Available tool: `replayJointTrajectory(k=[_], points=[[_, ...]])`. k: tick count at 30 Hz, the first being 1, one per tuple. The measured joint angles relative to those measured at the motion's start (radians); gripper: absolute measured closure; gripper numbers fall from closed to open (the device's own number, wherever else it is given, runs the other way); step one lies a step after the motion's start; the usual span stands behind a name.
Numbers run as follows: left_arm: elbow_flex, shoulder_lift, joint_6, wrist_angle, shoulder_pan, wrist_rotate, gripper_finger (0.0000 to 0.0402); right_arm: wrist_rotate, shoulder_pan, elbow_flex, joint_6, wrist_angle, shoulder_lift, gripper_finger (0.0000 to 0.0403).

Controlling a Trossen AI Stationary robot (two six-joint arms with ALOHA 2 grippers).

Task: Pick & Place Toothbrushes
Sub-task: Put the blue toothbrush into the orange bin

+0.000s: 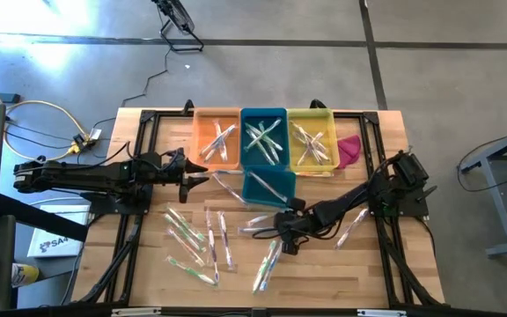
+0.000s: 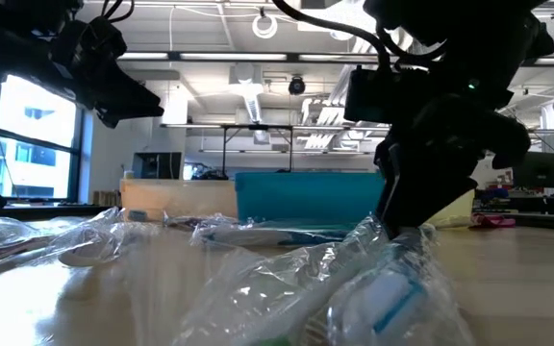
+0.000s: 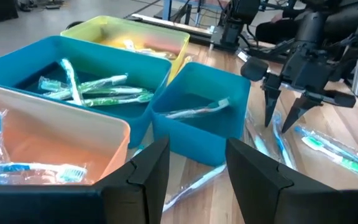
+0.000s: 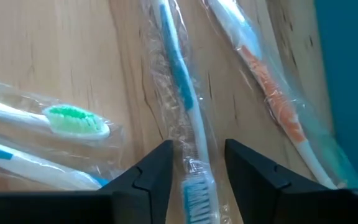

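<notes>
Several wrapped toothbrushes (image 1: 196, 242) lie loose on the wooden table, and more lie in the bins at the far edge. My right gripper (image 4: 196, 177) is open and low over the table's middle (image 1: 282, 236). It points steeply down, its fingers on either side of a blue-and-white toothbrush (image 4: 182, 81) lying flat in its clear wrapper. An orange-handled toothbrush (image 4: 272, 93) and a green-bristled one (image 4: 73, 121) lie beside it. My left gripper (image 3: 197, 180) hangs open and empty above the table at the left (image 1: 199, 178), pointing at the small blue bin (image 3: 201, 118). My right gripper's fingers (image 4: 160, 171) stand on either side of the head end (image 4: 197, 193) of the blue-and-white toothbrush, coming from above and lying across it. Whether they touch its wrapper, I cannot tell. The toothbrush lies flat on the table.
An orange bin (image 1: 218, 139), a blue bin (image 1: 264, 136) and a yellow bin (image 1: 312, 139) stand in a row at the far edge, each holding toothbrushes. The small blue bin (image 1: 269, 185) in front of them holds one toothbrush. A pink cloth (image 1: 349, 150) lies at the far right.
</notes>
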Motion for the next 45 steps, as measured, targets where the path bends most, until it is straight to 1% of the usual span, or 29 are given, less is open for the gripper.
replayJointTrajectory(k=[5, 10, 14, 17, 19, 23, 26, 31, 36, 38, 41, 45], points=[[0.000, 0.000, 0.000, -0.014, 0.000, 0.000, 0.0247, 0.003, 0.000, 0.000, 0.001, 0.002, 0.001, 0.0295], [0.000, 0.000, 0.000, -0.016, 0.000, 0.000, 0.0247, 0.001, 0.000, -0.001, 0.001, 0.001, 0.001, 0.0347], [0.000, 0.000, 0.000, -0.016, 0.000, 0.000, 0.0247, -0.037, -0.003, -0.002, -0.008, -0.002, -0.010, 0.0388], [0.000, 0.000, 0.000, -0.015, 0.000, 0.000, 0.0247, -0.064, -0.002, -0.004, -0.011, -0.011, -0.026, 0.0390], [0.000, 0.000, 0.000, -0.015, 0.000, 0.000, 0.0247, -0.101, -0.001, -0.006, -0.029, -0.026, -0.045, 0.0393], [0.000, 0.000, 0.000, -0.006, 0.000, 0.000, 0.0247, -0.155, -0.005, -0.006, -0.057, -0.022, -0.114, 0.0395], [0.000, 0.000, 0.000, 0.011, 0.000, 0.000, 0.0247, -0.149, -0.016, -0.006, -0.072, -0.032, -0.176, 0.0395], [0.000, 0.000, 0.005, 0.075, 0.000, 0.000, 0.0247, -0.114, -0.052, -0.006, -0.148, -0.044, -0.299, 0.0397], [0.000, 0.000, 0.002, 0.151, 0.001, -0.010, 0.0248, -0.094, -0.129, -0.005, -0.268, -0.044, -0.407, 0.0397], [0.000, 0.000, -0.006, 0.164, 0.001, -0.012, 0.0248, -0.094, -0.169, -0.005, -0.323, -0.041, -0.432, 0.0397], [0.000, 0.000, -0.027, 0.164, 0.008, -0.011, 0.0248, -0.128, -0.237, -0.005, -0.397, -0.037, -0.448, 0.0397], [0.000, 0.000, -0.065, 0.158, 0.066, 0.021, 0.0248, -0.211, -0.336, -0.005, -0.484, 0.004, -0.437, 0.0397]])
